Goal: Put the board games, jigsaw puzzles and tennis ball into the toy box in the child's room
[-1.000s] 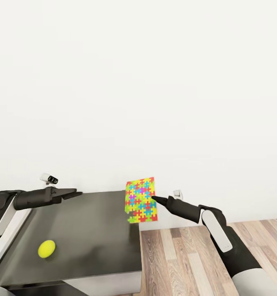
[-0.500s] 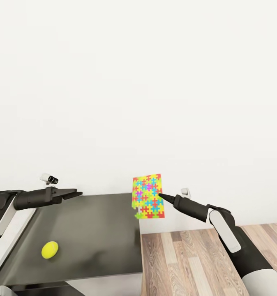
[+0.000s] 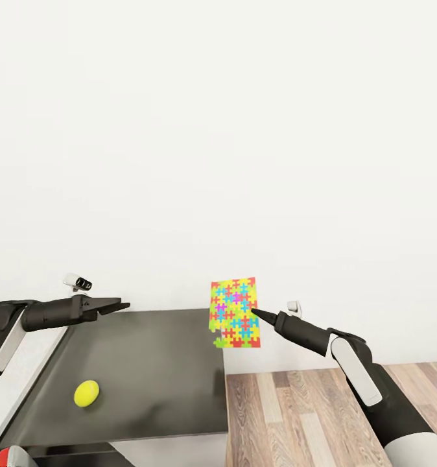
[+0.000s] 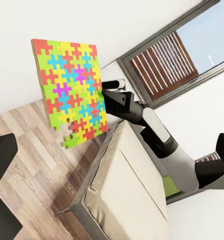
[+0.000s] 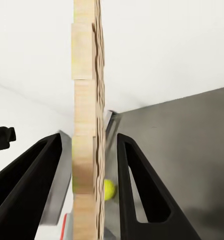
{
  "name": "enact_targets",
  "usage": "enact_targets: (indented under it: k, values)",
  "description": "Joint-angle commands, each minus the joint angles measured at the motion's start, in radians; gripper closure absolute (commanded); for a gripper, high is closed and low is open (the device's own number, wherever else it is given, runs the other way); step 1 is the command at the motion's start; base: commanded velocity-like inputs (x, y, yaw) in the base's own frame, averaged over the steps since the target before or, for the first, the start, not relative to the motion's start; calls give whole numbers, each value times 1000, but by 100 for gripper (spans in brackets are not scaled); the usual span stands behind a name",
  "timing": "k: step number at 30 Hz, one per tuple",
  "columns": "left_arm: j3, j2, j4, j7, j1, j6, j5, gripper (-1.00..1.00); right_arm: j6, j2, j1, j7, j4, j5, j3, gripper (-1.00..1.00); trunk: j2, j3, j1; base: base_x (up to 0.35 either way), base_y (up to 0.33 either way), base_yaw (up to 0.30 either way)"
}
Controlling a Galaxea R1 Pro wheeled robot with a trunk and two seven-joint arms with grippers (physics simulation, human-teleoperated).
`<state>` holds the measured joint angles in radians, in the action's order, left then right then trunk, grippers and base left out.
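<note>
My right gripper (image 3: 254, 314) is shut on a multicoloured jigsaw puzzle (image 3: 235, 312) and holds it upright in the air, above the right far corner of the dark table (image 3: 160, 363). In the right wrist view the puzzle's wooden edge (image 5: 86, 125) stands between the two fingers. A yellow-green tennis ball (image 3: 87, 393) lies on the table's left front part and peeks out beside the puzzle (image 5: 108, 189). My left gripper (image 3: 121, 303) hovers open and empty over the table's far left edge. The left wrist view looks across at the puzzle face (image 4: 72, 90) and the right arm (image 4: 141, 115).
A white wall rises right behind the table. Wooden floor (image 3: 309, 415) lies to the table's right. In the left wrist view a beige bed (image 4: 126, 195) and a window with blinds (image 4: 176, 55) are behind the right arm.
The whole picture has shifted a little, so the camera moved. The right gripper has carried the puzzle slightly higher relative to the table. The left arm and the ball stay put.
</note>
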<state>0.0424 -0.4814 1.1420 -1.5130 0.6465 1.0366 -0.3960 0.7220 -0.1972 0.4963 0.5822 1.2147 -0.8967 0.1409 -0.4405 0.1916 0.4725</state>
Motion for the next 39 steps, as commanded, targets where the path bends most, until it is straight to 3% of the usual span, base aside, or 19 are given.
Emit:
enact_targets:
  k: [1, 6, 22, 27, 39]
  values:
    - [-1, 0, 0, -3, 1, 11, 0, -100, 4, -1, 1, -1, 1, -4, 1, 100, 5, -3, -3, 0, 0, 70]
    - [0, 0, 1, -3, 1, 11, 0, -100, 0, -2, -4, 12, 21, -4, 0, 100, 40, -27, -22, 0, 0, 70]
    - [-1, 1, 45, -4, 1, 11, -2, -100, -57, -32, -8, 109, 33, -4, 0, 100, 41, -53, -23, 0, 0, 70]
    - [-1, 1, 51, -4, 1, 11, -2, -100, -60, -57, -45, 127, 35, -4, -2, 100, 41, -61, -23, 0, 0, 71]
    - [-20, 0, 53, -5, 1, 11, -1, -100, -121, -64, -53, 186, 34, -4, -3, 100, 41, -81, -23, 0, 0, 83]
